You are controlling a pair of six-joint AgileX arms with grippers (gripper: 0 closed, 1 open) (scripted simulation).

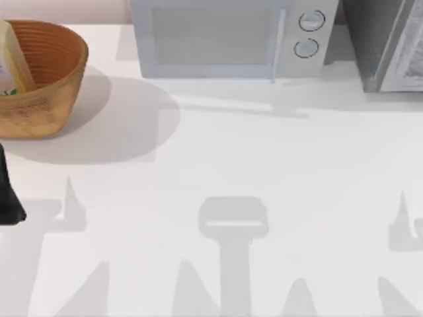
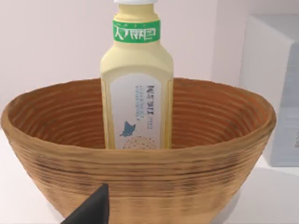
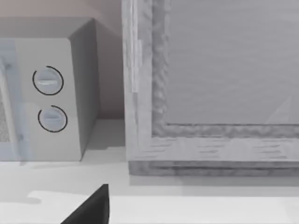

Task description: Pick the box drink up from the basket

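Observation:
The basket (image 1: 46,86), a round tan wicker bowl, sits at the table's far left back corner. The box drink (image 1: 13,63) stands upright inside it, pale yellow with a green-and-white label. In the left wrist view the box drink (image 2: 136,93) rises above the rim of the basket (image 2: 140,182), with its white cap cut off by the frame. One dark fingertip (image 2: 93,210) of my open left gripper shows just in front of the basket wall, holding nothing. My left arm (image 1: 8,198) is at the table's left edge, in front of the basket.
A grey microwave (image 1: 228,39) stands at the back middle, with a grey cabinet (image 1: 386,43) to its right. My right arm is parked; its dark fingertip (image 3: 93,207) shows before the microwave (image 3: 51,93) and cabinet (image 3: 210,84).

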